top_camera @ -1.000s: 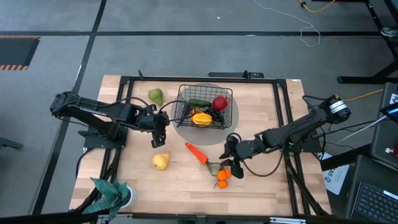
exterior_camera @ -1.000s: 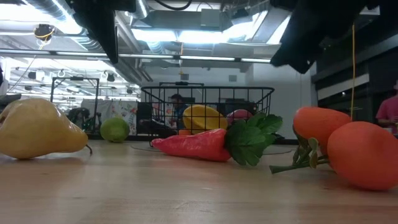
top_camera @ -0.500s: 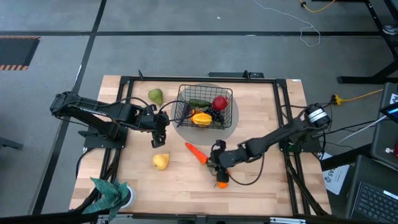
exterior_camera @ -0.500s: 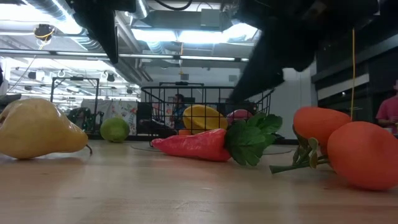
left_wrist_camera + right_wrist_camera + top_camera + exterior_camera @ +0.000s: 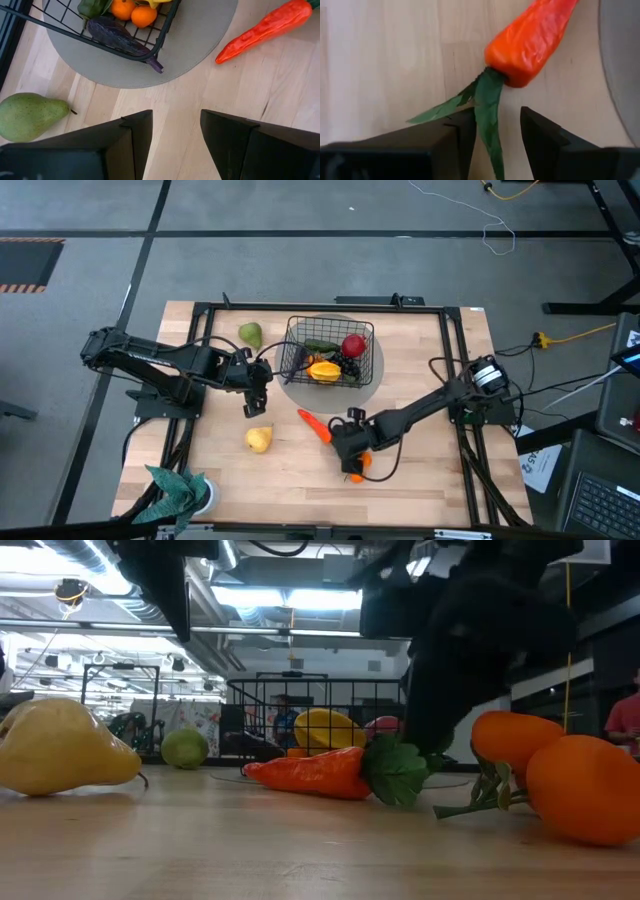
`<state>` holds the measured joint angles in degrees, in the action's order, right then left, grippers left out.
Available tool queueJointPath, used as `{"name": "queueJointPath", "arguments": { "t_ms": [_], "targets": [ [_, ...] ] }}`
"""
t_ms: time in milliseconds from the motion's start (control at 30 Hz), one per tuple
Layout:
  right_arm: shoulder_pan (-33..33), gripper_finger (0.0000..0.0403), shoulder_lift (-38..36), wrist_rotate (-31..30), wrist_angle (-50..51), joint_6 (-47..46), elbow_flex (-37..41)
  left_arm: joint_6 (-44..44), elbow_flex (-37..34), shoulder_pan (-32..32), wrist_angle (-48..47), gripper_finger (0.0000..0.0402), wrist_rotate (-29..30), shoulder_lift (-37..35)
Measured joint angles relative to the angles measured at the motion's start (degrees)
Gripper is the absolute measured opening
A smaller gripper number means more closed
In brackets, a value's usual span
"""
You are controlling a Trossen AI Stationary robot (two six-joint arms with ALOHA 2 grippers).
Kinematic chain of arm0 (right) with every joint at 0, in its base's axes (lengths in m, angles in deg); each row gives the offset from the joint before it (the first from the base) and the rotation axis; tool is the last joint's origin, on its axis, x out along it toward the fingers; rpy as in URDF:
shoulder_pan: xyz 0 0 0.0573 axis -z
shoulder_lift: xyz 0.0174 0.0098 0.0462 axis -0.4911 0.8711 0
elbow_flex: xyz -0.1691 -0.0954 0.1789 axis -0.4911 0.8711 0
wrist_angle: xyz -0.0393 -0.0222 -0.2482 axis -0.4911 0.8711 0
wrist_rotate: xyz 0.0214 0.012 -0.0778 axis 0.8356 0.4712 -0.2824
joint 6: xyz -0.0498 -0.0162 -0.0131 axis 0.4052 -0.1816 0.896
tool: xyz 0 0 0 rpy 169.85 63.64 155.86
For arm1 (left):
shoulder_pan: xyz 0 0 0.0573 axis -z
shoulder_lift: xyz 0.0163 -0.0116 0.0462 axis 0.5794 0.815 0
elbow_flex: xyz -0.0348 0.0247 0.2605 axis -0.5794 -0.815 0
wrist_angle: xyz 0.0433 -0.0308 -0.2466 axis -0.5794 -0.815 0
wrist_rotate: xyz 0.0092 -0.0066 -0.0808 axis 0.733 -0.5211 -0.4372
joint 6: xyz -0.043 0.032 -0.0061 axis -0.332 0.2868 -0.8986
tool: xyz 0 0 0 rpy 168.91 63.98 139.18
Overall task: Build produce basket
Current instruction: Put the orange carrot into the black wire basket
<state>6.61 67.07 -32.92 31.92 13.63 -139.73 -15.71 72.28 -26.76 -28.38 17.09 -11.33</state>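
High view: right gripper [image 5: 343, 442] low over the orange toy carrot's [image 5: 315, 425] leafy end on the wooden worktop [image 5: 420, 480]; black wire-mesh basket [image 5: 298, 330] behind.
Left wrist view: left gripper [image 5: 176, 132] fingers apart, empty.
Right wrist view: fingers apart, astride the green leaves [image 5: 487, 107].

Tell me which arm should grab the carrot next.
Right, likely. The right pincer is open with the carrot's green leaves between its fingers. The left pincer, also open, hovers between the basket and the yellow pear.
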Motion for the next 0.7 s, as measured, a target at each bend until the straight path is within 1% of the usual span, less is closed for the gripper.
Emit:
{"name": "queueJointPath", "arguments": {
  "t_ms": [200,533,700],
  "targets": [
    [0.09,0.0139,1.3,-1.51,-0.43,0.02,0.01,0.0,0.0,-0.01,0.02,0.0154,0.0,-0.01],
    [0.09,0.0139,1.16,-1.53,-1.08,-0.01,0.02,0.0,0.0,-0.01,0.03,0.0154,0.0,-0.01],
    [0.09,0.0139,1.1,-1.55,-3.83,0.18,0.02,0.0,0.0,-0.01,0.04,0.0154,0.0,-0.01]
  ]
}}
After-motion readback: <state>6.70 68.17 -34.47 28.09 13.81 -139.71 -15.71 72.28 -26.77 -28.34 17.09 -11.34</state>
